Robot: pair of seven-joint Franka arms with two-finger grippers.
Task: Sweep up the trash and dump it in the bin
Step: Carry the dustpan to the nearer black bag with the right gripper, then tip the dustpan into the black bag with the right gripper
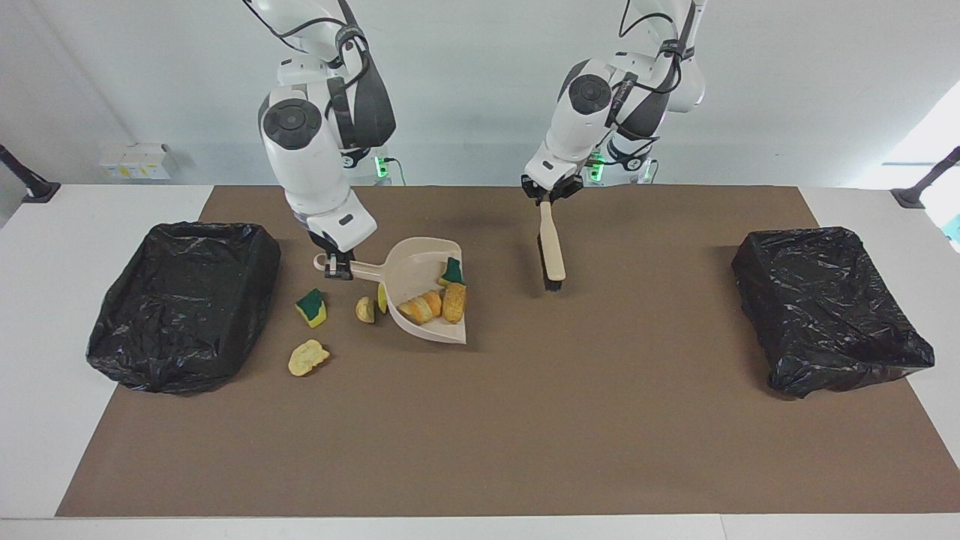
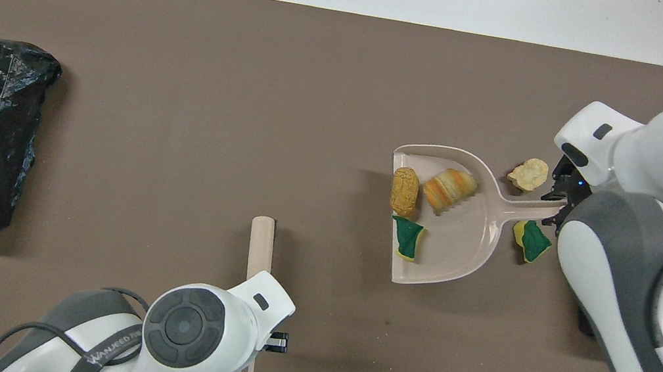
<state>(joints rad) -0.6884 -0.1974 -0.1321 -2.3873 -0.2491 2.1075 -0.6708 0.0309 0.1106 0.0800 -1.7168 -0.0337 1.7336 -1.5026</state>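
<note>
My right gripper [image 1: 335, 266] is shut on the handle of a beige dustpan [image 1: 424, 300], which it holds tilted well above the brown mat. In the pan lie two orange bread lumps [image 1: 421, 306] and a green sponge piece [image 1: 451, 271]. More trash lies on the mat beside the pan, toward the right arm's end: a green-and-yellow sponge piece [image 1: 311, 307], a small tan lump [image 1: 365, 309] and a larger tan lump [image 1: 307, 358]. My left gripper [image 1: 545, 196] is shut on a beige brush [image 1: 551, 251], which it holds nearly level. The dustpan [image 2: 450, 231] and brush [image 2: 260, 254] also show from overhead.
A bin lined with a black bag [image 1: 180, 300] stands at the right arm's end of the table. A second black-lined bin [image 1: 832, 307] stands at the left arm's end. The brown mat [image 1: 480, 435] covers the middle of the white table.
</note>
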